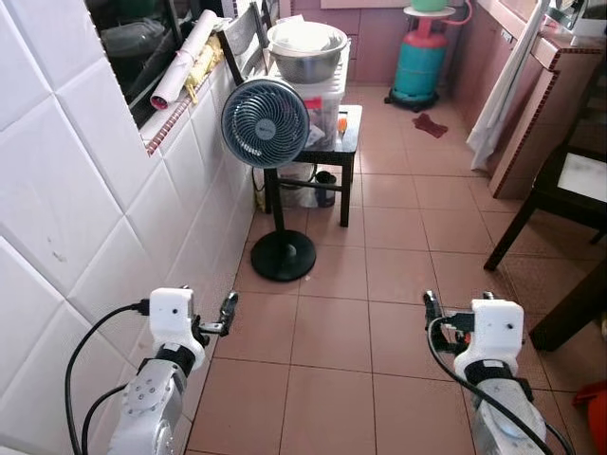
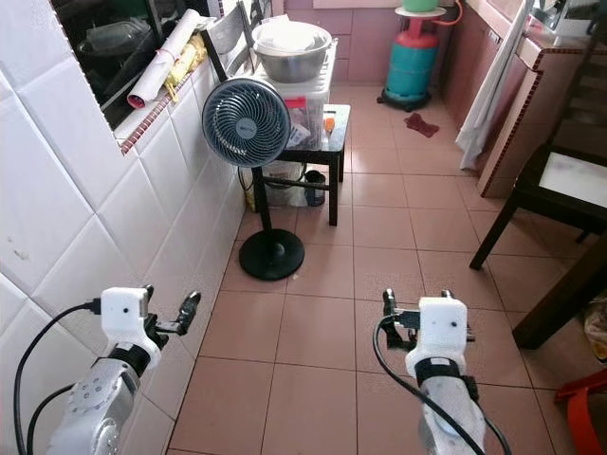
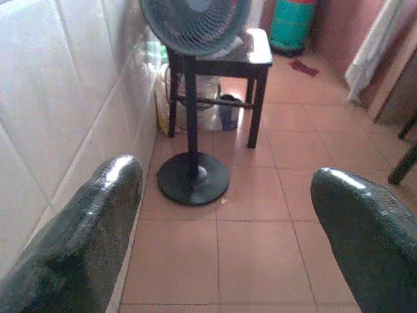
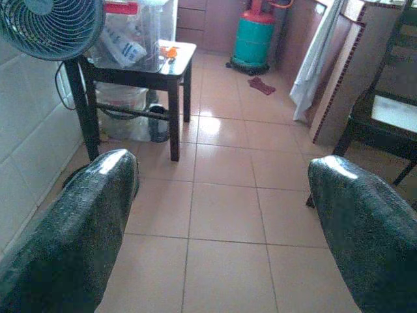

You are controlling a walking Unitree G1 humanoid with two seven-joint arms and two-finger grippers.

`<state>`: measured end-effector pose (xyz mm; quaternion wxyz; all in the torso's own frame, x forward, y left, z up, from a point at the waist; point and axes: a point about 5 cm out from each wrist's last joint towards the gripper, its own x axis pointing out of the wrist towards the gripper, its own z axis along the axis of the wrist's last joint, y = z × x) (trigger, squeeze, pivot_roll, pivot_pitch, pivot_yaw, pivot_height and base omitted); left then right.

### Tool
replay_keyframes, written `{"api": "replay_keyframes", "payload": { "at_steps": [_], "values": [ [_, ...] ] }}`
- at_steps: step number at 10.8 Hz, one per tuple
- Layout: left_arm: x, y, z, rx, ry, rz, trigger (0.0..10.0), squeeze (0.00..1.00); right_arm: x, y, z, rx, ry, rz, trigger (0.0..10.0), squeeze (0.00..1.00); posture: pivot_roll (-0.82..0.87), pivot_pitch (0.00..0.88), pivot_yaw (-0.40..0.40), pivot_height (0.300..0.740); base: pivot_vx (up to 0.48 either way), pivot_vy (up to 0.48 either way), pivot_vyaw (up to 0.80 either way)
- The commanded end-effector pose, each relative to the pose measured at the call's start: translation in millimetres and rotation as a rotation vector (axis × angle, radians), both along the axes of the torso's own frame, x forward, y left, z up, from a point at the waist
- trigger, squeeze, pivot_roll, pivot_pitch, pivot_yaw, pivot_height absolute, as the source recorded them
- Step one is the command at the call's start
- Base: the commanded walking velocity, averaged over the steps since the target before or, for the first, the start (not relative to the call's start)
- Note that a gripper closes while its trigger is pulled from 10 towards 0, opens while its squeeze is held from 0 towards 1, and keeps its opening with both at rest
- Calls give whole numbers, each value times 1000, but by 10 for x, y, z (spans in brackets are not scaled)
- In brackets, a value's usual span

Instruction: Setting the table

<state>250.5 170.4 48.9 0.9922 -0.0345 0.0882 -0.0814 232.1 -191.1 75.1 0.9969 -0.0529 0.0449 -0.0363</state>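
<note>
My left gripper is held out low over the tiled floor, close to the white tiled wall. Its fingers stand wide apart with nothing between them. My right gripper hovers at the same height to the right, also open and empty, its fingers spread over bare floor. Far ahead, stacked metal bowls rest on a clear plastic box, which stands on a black chair.
A standing fan rises by the wall, in front of the black chair. A teal gas cylinder stands at the back. A dark chair and a hanging white cloth line the right side. A red rag lies on the floor.
</note>
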Motion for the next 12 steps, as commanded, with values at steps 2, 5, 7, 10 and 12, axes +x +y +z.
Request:
{"api": "replay_keyframes", "payload": {
  "at_steps": [2, 5, 7, 10, 12],
  "values": [
    [55, -107, 6, 6, -2, -46, 10000, 0, 11, 54, -6, 11, 11, 8, 10000, 0, -63, 10, 61, 740, 0, 0, -800],
    [155, -57, 30, -37, 0, 19, 10000, 0, -11, 11, -8, -4, 14, -8, 10000, 0, -68, 17, 67, 740, 0, 0, -800],
    [150, 11, 87, -31, -26, 64, 10000, 0, -41, -63, -39, -37, 22, -36, 10000, 0, -45, 5, 97, 740, 0, 0, -800],
    [123, 90, 114, -56, -24, 114, 10000, 0, -36, -110, -29, -53, 12, -61, 10000, 0, -44, 0, 102, 740, 0, 0, -800],
    [64, -170, -30, -29, 3, -49, 10000, 0, 46, -80, -43, -7, 11, -73, 10000, 0, -66, 25, 59, 740, 0, 0, -800]
  ]
}}
